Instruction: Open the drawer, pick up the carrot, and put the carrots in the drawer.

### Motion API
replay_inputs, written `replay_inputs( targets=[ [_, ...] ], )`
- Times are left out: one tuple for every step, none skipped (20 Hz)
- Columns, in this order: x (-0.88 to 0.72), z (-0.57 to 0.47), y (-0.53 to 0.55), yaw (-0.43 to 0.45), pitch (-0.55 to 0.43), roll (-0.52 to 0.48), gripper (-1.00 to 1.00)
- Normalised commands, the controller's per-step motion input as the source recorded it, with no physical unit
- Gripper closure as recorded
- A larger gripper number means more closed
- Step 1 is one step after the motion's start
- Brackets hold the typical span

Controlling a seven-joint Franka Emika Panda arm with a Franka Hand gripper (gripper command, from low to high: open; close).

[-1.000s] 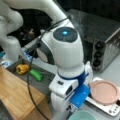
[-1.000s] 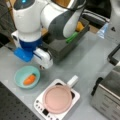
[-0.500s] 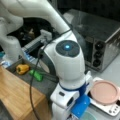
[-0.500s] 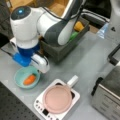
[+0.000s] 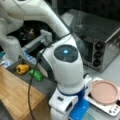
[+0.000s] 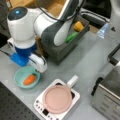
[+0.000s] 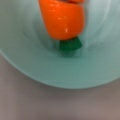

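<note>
My gripper (image 6: 33,72) hung low over the carrot (image 6: 29,79) in the teal bowl (image 6: 18,76), the drawer (image 6: 62,51) stood open, and I couldn't tell my fingers' spread.

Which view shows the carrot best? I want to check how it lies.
The wrist view: the carrot shows at its top, partly cut off, green stem end toward the bottom, lying in the teal bowl. A front view shows it small, beside the gripper; elsewhere the arm hides it.

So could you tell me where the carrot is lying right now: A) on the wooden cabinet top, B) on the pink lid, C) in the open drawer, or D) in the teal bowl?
D: the carrot lies in the teal bowl, with the gripper just above it.
</note>
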Motion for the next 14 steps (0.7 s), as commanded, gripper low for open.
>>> replay_inputs(
  targets=[
    [0.38,0.02,-0.17,0.055,0.202,0.035,-1.00],
    [0.40,0.01,-0.15,0.053,0.204,0.025,-1.00],
    [0.42,-0.01,-0.15,0.056,0.192,0.019,-1.00],
    [0.44,-0.02,-0.14,0.059,0.190,0.014,-1.00],
    [0.44,-0.01,-0.14,0.059,0.187,0.012,-1.00],
    [0.44,0.00,-0.14,0.060,0.179,0.011,-1.00],
    [0.43,0.00,-0.13,0.062,0.173,0.006,-1.00],
    [0.42,0.00,-0.12,0.064,0.168,0.008,-1.00],
    [0.41,0.01,-0.12,0.068,0.164,0.012,-1.00],
    [0.39,0.02,-0.12,0.068,0.162,0.014,-1.00],
    [0.36,0.03,-0.12,0.066,0.159,0.009,-1.00],
    [0.34,0.04,-0.11,0.065,0.157,0.007,-1.00],
    [0.32,0.04,-0.11,0.066,0.153,0.008,-1.00],
    [0.30,0.04,-0.10,0.067,0.150,0.005,-1.00]
  ],
)
